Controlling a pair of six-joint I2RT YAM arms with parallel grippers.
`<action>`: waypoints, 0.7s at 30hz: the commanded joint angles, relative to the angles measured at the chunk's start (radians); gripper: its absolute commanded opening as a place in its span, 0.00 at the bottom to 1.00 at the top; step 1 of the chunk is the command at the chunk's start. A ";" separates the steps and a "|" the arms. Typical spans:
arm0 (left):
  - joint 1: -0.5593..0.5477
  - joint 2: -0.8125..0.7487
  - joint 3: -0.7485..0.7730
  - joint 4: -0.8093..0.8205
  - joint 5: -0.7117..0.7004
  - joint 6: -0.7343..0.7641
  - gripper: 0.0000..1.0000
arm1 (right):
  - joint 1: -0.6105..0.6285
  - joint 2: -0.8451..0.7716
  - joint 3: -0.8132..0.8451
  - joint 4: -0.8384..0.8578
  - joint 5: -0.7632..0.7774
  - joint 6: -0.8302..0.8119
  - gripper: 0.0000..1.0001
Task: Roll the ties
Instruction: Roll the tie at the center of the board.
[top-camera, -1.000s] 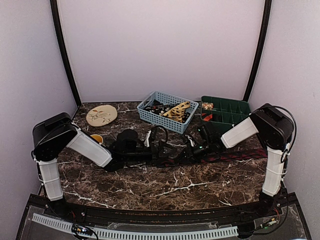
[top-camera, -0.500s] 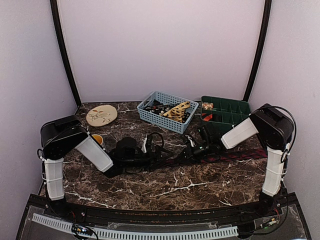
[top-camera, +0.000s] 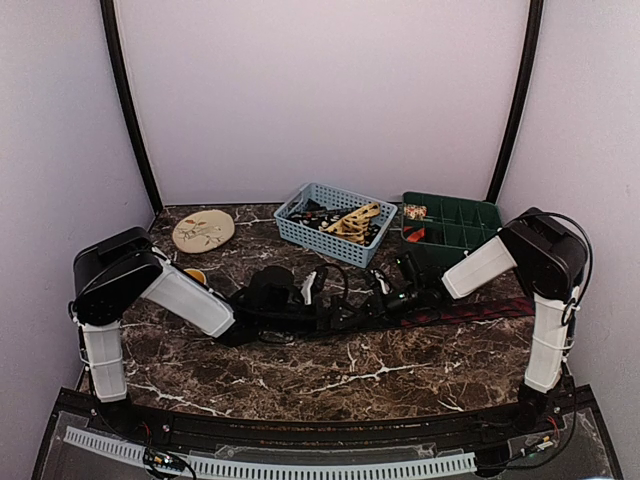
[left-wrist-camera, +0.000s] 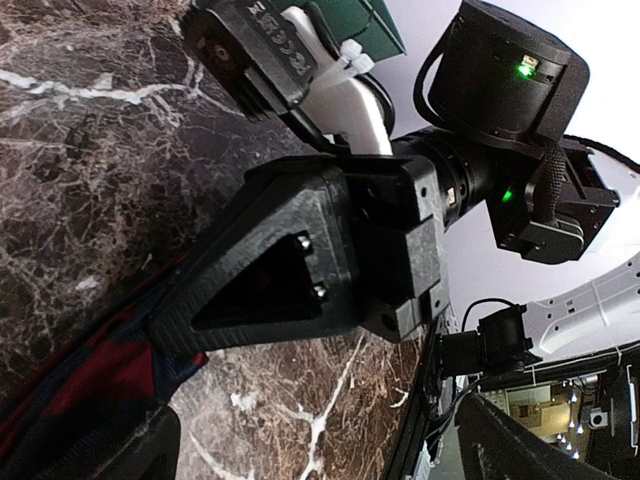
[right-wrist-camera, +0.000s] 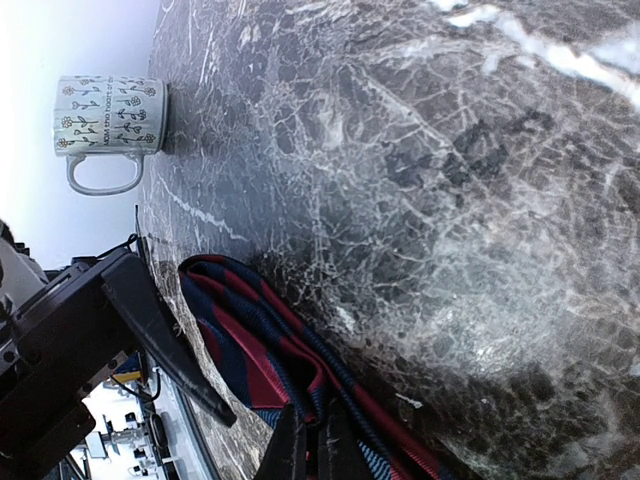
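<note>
Dark veined marble covers the desk (top-camera: 350, 375), with pale walls behind it. From above, the striped tie (top-camera: 470, 312) lies flat from the middle of the desk toward the right edge, and the left gripper (top-camera: 335, 318) and right gripper (top-camera: 388, 298) sit close together at its inner end. A blue basket (top-camera: 320, 243) by the far edge holds tan and dark items (top-camera: 352, 222). A green tray (top-camera: 470, 225) sits in the far right corner and a round disc (top-camera: 203, 230) lies toward the far left corner. The left wrist view shows its own fingers (left-wrist-camera: 140, 450) at the two lower corners, spread wide, with red-and-navy fabric beside one and the right gripper facing it. The right wrist view shows its fingers (right-wrist-camera: 290, 450) pinched narrowly on the tie, whose folded end rests on the marble, with a flowered mug (right-wrist-camera: 105, 125) well apart.
</note>
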 joint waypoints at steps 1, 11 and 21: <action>-0.005 0.017 0.026 -0.013 0.040 0.018 0.99 | -0.006 0.011 -0.029 -0.027 0.058 0.002 0.00; 0.103 0.067 -0.145 0.112 -0.001 -0.156 0.99 | -0.005 0.019 -0.029 -0.031 0.061 -0.003 0.00; 0.079 -0.237 -0.063 -0.273 -0.145 0.376 0.99 | -0.006 0.021 -0.034 -0.029 0.064 -0.006 0.00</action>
